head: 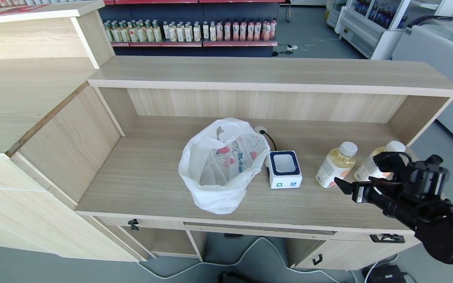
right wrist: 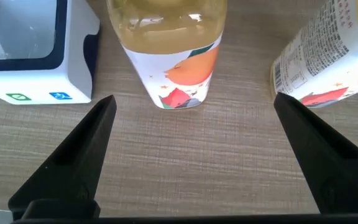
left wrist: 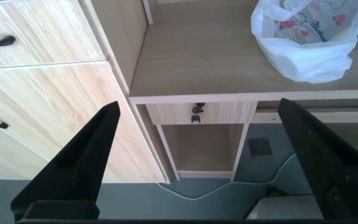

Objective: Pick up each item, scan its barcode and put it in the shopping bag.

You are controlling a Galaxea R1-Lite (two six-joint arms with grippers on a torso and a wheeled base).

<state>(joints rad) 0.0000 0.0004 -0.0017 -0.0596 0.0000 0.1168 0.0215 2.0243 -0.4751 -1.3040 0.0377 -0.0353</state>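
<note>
The left gripper point(left wrist: 197, 104) hangs in front of the surface's left end, below its edge, with its fingers wide apart and nothing between them. It faces a small drawer point(left wrist: 197, 112) with a key in its lock.

On the wooden surface point(head: 140, 177), near the middle, sits a white plastic shopping bag point(head: 220, 167), its mouth open and red and blue print showing inside. Just to its right, up against it, is the white scanner point(head: 284, 169) with a dark-rimmed window on top and a black cable running back to a hole in the surface.

Farther right stand two bottles of pale yellow drink with white caps. The first bottle point(head: 336, 165) is upright, and the second bottle point(head: 366, 169) is beside it, partly behind the arm.

The right gripper point(right wrist: 192, 99) is low in front of the first bottle, fingers spread wide and touching neither bottle.
</note>
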